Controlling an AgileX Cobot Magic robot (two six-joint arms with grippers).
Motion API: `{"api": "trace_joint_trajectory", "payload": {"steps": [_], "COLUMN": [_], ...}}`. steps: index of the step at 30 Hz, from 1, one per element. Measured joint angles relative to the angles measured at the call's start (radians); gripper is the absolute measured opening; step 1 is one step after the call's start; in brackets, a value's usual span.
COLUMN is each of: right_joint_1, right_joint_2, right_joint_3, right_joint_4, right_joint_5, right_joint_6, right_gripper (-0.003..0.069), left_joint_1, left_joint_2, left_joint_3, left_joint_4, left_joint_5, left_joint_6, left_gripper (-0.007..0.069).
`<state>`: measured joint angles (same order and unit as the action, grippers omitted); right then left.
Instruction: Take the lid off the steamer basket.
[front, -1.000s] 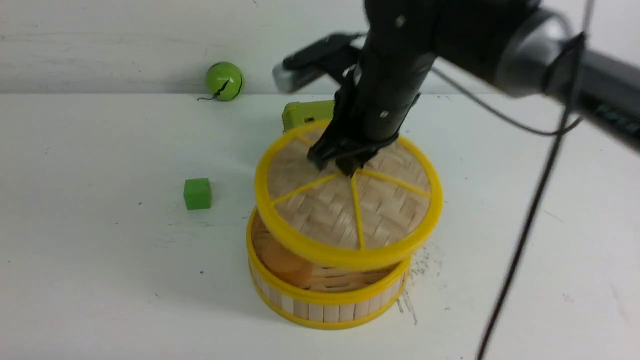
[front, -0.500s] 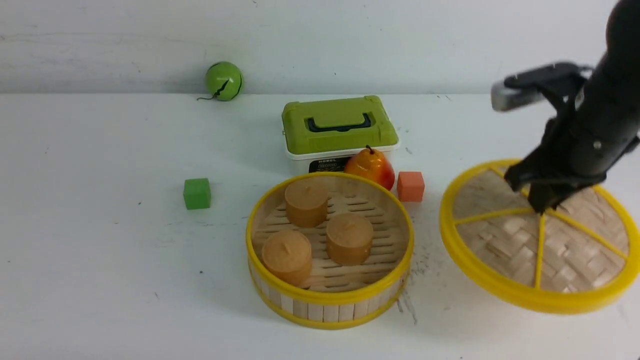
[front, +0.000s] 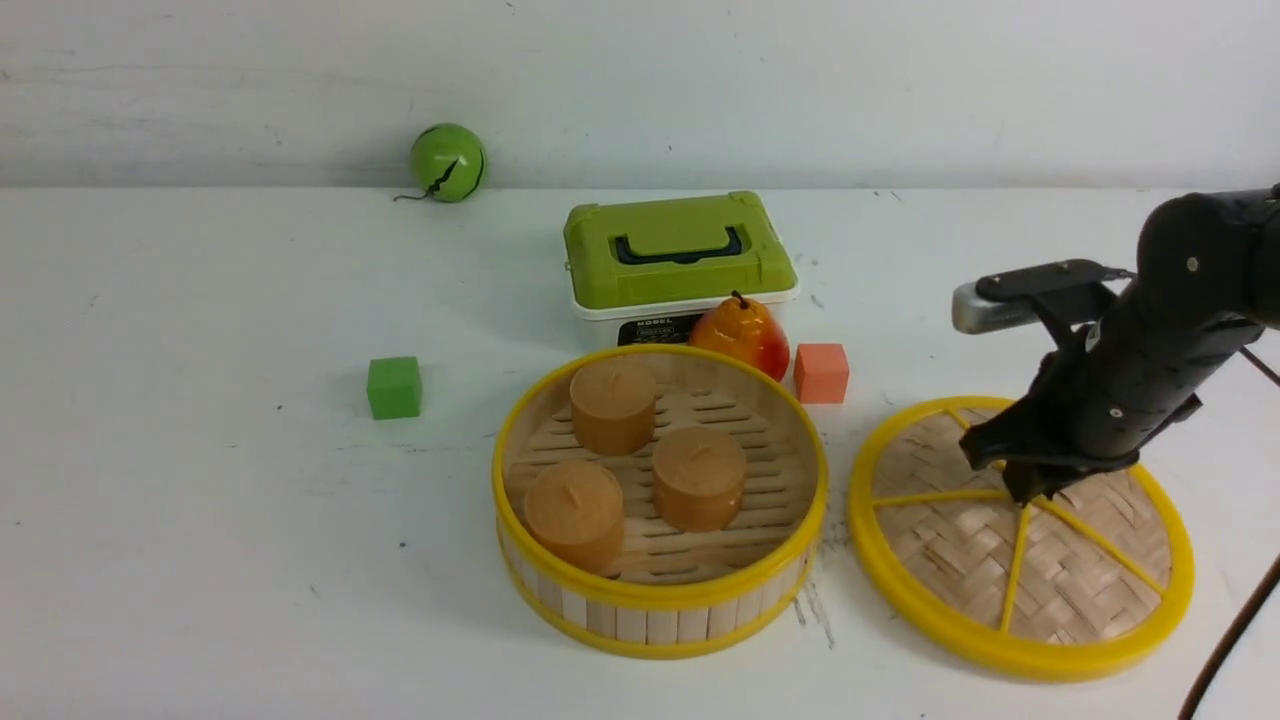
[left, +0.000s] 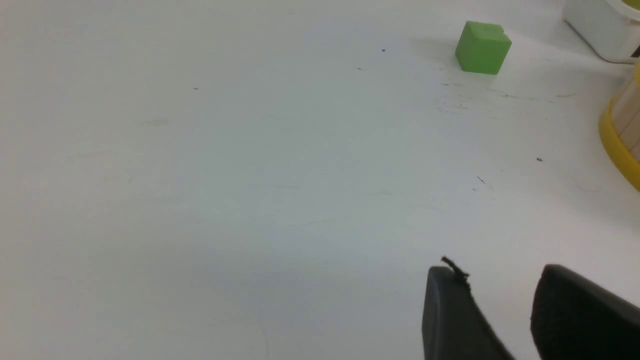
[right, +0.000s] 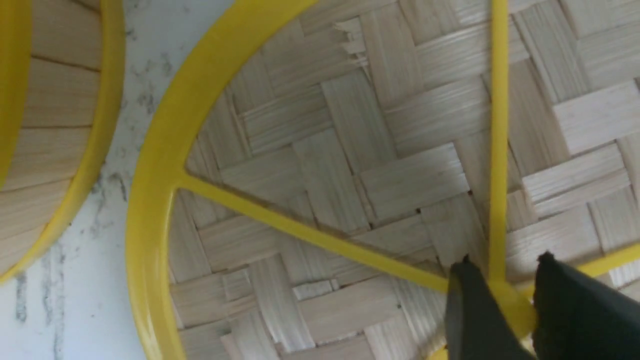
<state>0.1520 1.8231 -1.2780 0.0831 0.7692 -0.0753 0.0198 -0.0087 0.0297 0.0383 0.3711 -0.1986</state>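
The steamer basket (front: 655, 615) stands uncovered at the table's middle front, with three brown cylinders (front: 612, 405) on its slatted floor. The lid (front: 960, 560) lies flat on the table just right of it, rims nearly touching. My right gripper (front: 1025, 490) points down at the lid's centre. In the right wrist view the right gripper (right: 505, 260) is opening at the yellow centre knob (right: 515, 305) of the lid (right: 350, 150); the basket wall (right: 50, 125) shows beside it. My left gripper (left: 495, 272) is open and empty over bare table, left of the basket (left: 620, 135).
A green-lidded white box (front: 675, 250) stands behind the basket, with a pear (front: 740, 335) and an orange cube (front: 821, 372) between them. A green cube (front: 394, 386) sits to the left. A green ball (front: 448, 161) lies at the back wall.
My right gripper carried the lid from above the basket to the right and lowered it onto the table. The basket's contents and the box behind it came into view.
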Motion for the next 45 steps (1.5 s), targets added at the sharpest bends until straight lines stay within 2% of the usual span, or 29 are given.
{"api": "trace_joint_trajectory", "payload": {"steps": [1, 2, 4, 7, 9, 11, 16, 17, 19, 22, 31, 40, 42, 45], "right_joint_1": [0.000, 0.000, 0.000, 0.000, 0.000, 0.000, 0.000, 0.000, 0.000, 0.000, 0.000, 0.000, 0.000, -0.001], "right_joint_2": [-0.010, -0.010, -0.080, -0.207, -0.377, -0.519, -0.924, -0.938, -1.087, -1.204, -1.263, -1.268, -1.268, -1.316], "right_joint_3": [-0.004, -0.004, -0.004, 0.012, 0.066, 0.135, 0.393, 0.402, 0.495, 0.562, 0.588, 0.645, 0.678, 0.787], "right_joint_4": [0.001, 0.001, 0.018, 0.050, 0.093, 0.135, 0.271, 0.277, 0.334, 0.363, 0.355, 0.261, 0.262, 0.258], "right_joint_5": [0.016, 0.016, 0.053, 0.062, 0.043, 0.008, -0.164, -0.172, -0.242, -0.276, -0.233, -0.237, -0.271, -0.407], "right_joint_6": [0.010, 0.010, 0.012, 0.007, -0.017, -0.044, -0.148, -0.151, -0.186, -0.206, -0.210, -0.202, -0.197, -0.196], "right_gripper": [0.0247, 0.0247, 0.0324, 0.0349, 0.0326, 0.0269, 0.0031, 0.0031, -0.0018, -0.0022, -0.0022, -0.0022, -0.0022, -0.0022], "left_joint_1": [0.000, 0.000, 0.000, 0.000, 0.000, 0.000, 0.000, 0.000, 0.000, 0.000, 0.000, 0.000, 0.000, 0.000], "left_joint_2": [0.000, 0.000, 0.000, 0.000, 0.000, 0.000, 0.000, 0.000, 0.000, 0.000, 0.000, 0.000, 0.000, 0.000], "left_joint_3": [0.000, 0.000, 0.000, 0.000, 0.000, 0.000, 0.000, 0.000, 0.000, 0.000, 0.000, 0.000, 0.000, 0.000], "left_joint_4": [0.000, 0.000, 0.000, 0.000, 0.000, 0.000, 0.000, 0.000, 0.000, 0.000, 0.000, 0.000, 0.000, 0.000], "left_joint_5": [0.000, 0.000, 0.000, 0.000, 0.000, 0.000, 0.000, 0.000, 0.000, 0.000, 0.000, 0.000, 0.000, 0.000], "left_joint_6": [0.000, 0.000, 0.000, 0.000, 0.000, 0.000, 0.000, 0.000, 0.000, 0.000, 0.000, 0.000, 0.000, 0.000], "left_gripper": [0.0239, 0.0239, 0.0239, 0.0239, 0.0239, 0.0239, 0.0239, 0.0239, 0.0239, 0.0239, 0.0239, 0.0239, 0.0239, 0.0239]}}
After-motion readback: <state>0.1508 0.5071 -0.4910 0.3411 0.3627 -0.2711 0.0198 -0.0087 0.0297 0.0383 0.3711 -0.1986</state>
